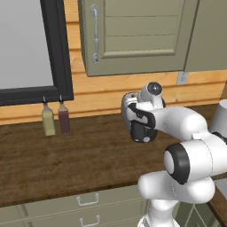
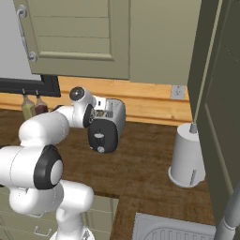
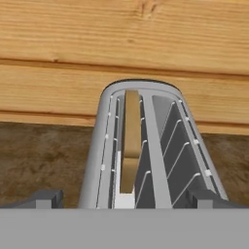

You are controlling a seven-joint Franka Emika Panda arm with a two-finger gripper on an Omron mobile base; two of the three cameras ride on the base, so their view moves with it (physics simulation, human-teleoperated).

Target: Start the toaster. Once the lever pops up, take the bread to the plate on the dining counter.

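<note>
The silver-white toaster (image 2: 115, 115) stands on the dark wood worktop against the wooden wall, its black end panel (image 2: 102, 136) facing me. A pale lever (image 2: 98, 136) sits in that panel's slot above a round knob. In the hand view I look down on the toaster (image 3: 99, 146). A tan bread (image 3: 131, 141) slice stands in its left slot, and the right slot holds nothing. My gripper (image 3: 127, 202) hangs open just above the toaster's near end, one fingertip on each side of it. My hand also covers the toaster (image 1: 128, 108) from above. The plate and the dining counter are out of view.
Two bottles (image 1: 55, 119) stand at the wall under a black-framed window. A white cylinder (image 2: 187, 159) rises right of the toaster, and a sink (image 2: 178, 229) lies in front of it. Wall cabinets (image 1: 133, 35) hang overhead. Handled drawers (image 1: 88, 201) run below the worktop.
</note>
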